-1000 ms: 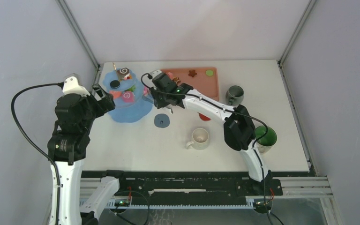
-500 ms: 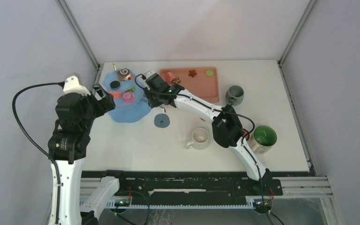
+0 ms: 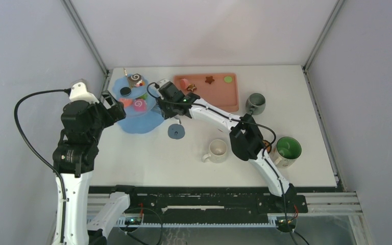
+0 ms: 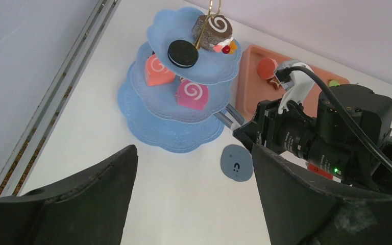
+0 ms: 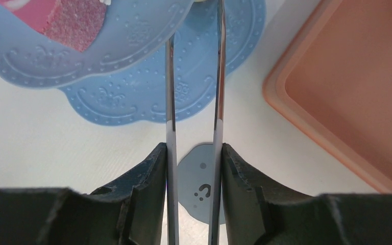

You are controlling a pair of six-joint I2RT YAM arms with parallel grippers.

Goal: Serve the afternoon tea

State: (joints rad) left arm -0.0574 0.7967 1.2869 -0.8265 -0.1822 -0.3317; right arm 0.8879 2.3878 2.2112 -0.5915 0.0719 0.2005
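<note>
Right claw pinching tongs, blades nearly parallel, tips at dessert tower, far-left on table. Left claw spread, holding nothing. We judge pink swirl roll on middle tier light, stiff, slippery; squeeze flat sides gently.

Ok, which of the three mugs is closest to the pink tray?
The grey mug, standing just off the right end of the salmon-pink tray. The cream mug and the green mug both sit farther forward, well clear of it.
</note>
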